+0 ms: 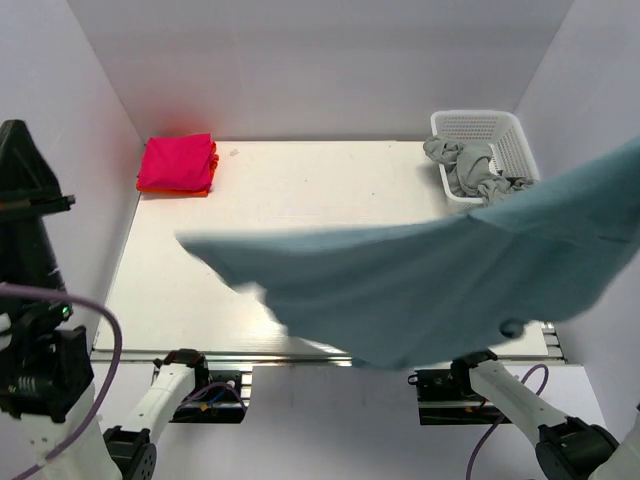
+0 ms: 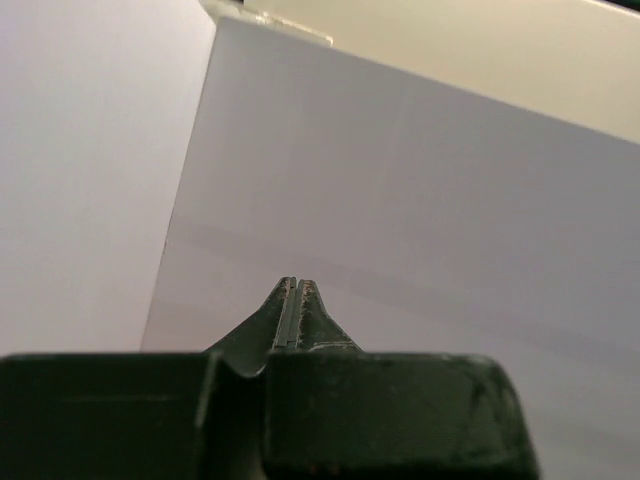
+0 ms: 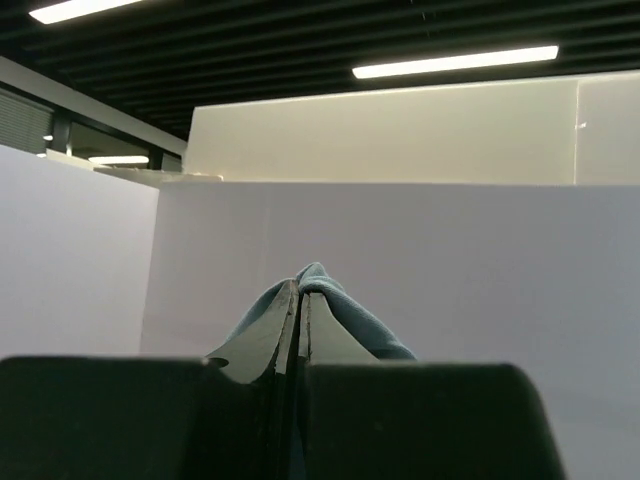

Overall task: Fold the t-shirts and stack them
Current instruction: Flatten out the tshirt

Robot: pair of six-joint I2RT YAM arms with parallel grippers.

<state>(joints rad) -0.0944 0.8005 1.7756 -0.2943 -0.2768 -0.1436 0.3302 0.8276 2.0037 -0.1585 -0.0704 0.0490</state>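
Note:
The teal-blue t-shirt hangs spread in the air over the front half of the table, rising to the upper right, its left tip blurred. My right gripper is shut on a fold of this shirt and points at the white back wall; the top view does not show it. My left gripper is shut and empty, raised and aimed at the wall. A folded pink t-shirt lies on an orange one at the back left. A grey t-shirt lies crumpled in the basket.
The white lattice basket stands at the back right corner. White walls enclose the table on three sides. The left arm's dark body rises at the left edge, with cables below it.

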